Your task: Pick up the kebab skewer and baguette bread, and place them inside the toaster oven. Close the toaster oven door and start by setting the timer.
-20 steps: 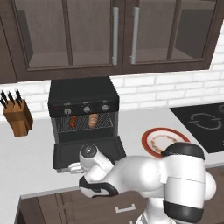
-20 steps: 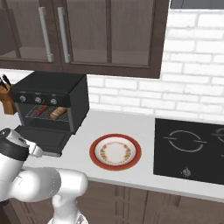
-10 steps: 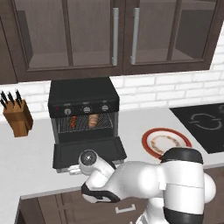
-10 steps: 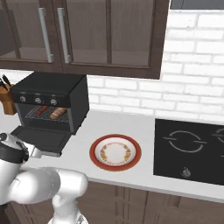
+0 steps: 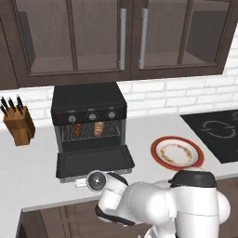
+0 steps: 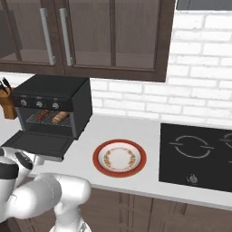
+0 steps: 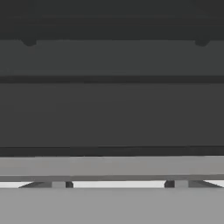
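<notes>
Lowered since a second ago, the folded arm crouches below the open toaster oven door (image 5: 95, 161); finger state cannot be told.

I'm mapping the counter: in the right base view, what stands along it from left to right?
Wooden knife block → boxy black toaster oven with its door dropped open → red-rimmed round plate → black glass cooktop.
</notes>
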Robot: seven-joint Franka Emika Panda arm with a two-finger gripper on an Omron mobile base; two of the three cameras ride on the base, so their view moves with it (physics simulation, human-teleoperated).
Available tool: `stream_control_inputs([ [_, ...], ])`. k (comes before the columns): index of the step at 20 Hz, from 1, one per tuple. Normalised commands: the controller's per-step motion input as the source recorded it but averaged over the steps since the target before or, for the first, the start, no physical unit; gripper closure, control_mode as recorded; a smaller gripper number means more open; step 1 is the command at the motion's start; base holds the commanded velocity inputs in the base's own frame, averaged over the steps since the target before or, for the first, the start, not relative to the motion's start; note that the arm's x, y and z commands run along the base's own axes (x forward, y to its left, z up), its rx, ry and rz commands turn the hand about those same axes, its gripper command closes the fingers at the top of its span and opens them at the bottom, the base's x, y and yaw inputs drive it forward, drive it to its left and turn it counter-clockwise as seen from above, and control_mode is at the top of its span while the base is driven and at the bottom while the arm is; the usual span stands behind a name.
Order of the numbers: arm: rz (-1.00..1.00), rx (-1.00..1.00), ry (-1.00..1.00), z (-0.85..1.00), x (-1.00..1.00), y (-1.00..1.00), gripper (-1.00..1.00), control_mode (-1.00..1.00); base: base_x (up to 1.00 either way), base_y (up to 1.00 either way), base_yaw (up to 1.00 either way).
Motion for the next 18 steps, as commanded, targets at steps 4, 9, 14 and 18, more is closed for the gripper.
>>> stream_control_inputs([
  [4, 0.00, 0.00, -0.02, 0.82, 0.61, -0.38, -1.00, -1.00, 0.00, 0.00, 0.00],
  [9, -0.01, 0.00, 0.00, 0.97, 0.64, -0.31, -1.00, -1.00, 0.00, 0.00, 0.00],
  [14, -0.01, 0.00, 0.00, 0.88, 0.68, -0.15, -1.00, -1.00, 0.00, 0.00, 0.00],
  [18, 0.00, 0.00, 0.00, 0.45, 0.74, -0.14, -1.00, -1.00, 0.00, 0.00, 0.00],
])
